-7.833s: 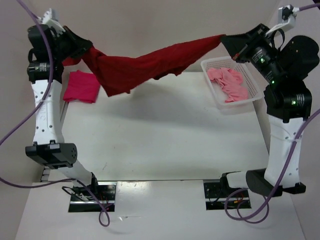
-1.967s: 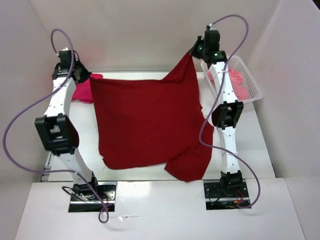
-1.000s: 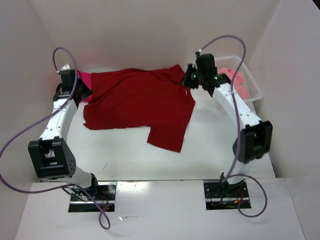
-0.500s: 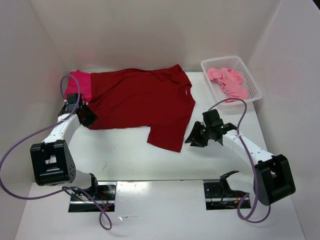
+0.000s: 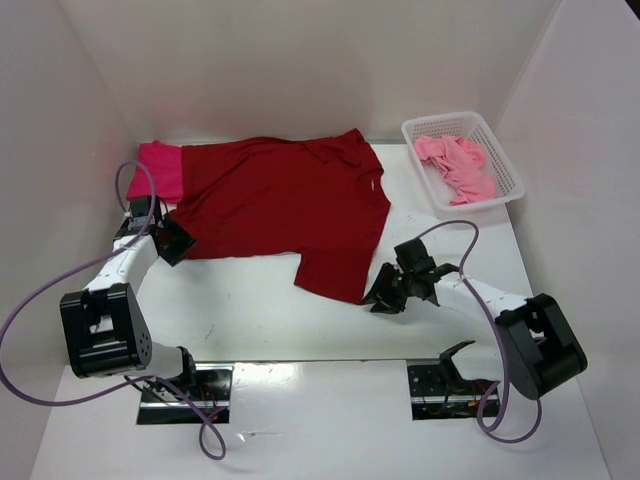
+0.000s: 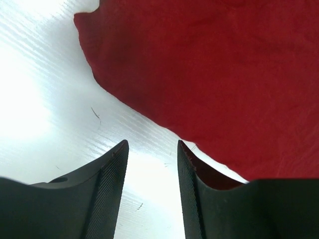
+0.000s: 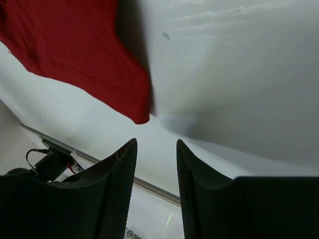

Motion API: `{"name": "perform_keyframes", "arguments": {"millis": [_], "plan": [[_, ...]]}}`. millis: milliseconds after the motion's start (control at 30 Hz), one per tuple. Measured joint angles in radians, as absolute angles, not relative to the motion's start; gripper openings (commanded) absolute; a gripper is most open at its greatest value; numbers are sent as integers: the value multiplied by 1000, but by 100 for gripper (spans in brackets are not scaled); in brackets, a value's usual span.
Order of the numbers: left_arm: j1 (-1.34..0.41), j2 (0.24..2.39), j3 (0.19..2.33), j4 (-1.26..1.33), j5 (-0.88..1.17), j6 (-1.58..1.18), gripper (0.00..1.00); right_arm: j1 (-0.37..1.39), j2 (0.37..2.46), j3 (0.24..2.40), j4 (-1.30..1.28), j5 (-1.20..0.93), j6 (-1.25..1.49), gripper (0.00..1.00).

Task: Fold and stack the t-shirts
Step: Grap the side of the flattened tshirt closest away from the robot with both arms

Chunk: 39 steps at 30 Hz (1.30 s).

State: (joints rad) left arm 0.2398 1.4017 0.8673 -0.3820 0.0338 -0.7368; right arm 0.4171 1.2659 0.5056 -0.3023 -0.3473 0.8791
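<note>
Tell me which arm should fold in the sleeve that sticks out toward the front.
Right. The right gripper is open just beside the corner of the sleeve; the left gripper is at the opposite edge of the shirt, away from it.

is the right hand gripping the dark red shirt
No, the right hand is open over the bare table, and the dark red shirt lies just ahead of its tips, not between them.
</note>
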Motion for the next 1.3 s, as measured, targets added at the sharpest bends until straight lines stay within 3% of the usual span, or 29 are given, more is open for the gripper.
{"name": "perform_keyframes", "arguments": {"millis": [433, 600, 733, 867, 1133, 1300], "plan": [[240, 1372, 830, -362, 42, -739, 55, 434, 1340, 453, -117, -348, 980, 35], [240, 1343, 815, -355, 43, -739, 57, 434, 1383, 460, -54, -335, 1001, 19], [240, 1338, 809, -345, 50, -739, 60, 434, 1410, 498, -59, -286, 1001, 0], [240, 1332, 795, -341, 59, -739, 60, 412, 1367, 563, -130, -231, 988, 0], [241, 1332, 786, -350, 32, -742, 49, 228, 975, 625, -402, -203, 945, 0], [274, 1343, 785, -360, -18, -747, 39, 207, 907, 629, -532, -208, 939, 0]]}}
